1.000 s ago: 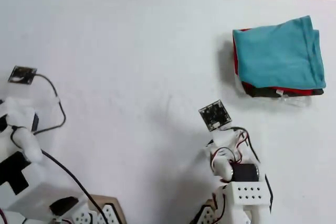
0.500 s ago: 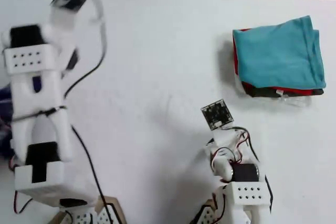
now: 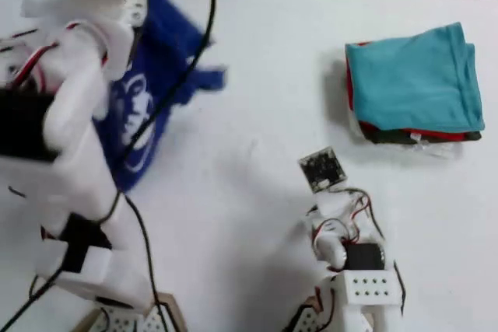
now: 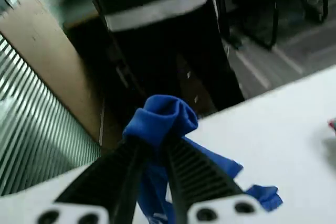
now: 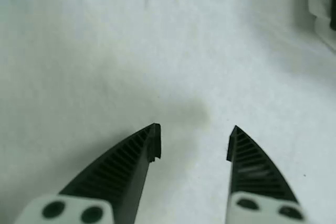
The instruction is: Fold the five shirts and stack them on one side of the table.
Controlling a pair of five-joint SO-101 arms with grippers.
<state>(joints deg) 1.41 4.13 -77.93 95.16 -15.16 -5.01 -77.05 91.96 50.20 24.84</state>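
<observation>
Blue shirt (image 4: 163,116) newly between left fingers (image 4: 197,174)

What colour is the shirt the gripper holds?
Blue shirt, white print; best in the high view.

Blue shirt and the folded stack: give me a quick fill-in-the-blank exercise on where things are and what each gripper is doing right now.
1. The left gripper is shut on a shirt coloured ____.
2. The folded stack lies on the part of the table nearer the ____ arm.
3. The right gripper hangs over bare table with its jaws ____.

Missing words: blue; right; open.
</observation>
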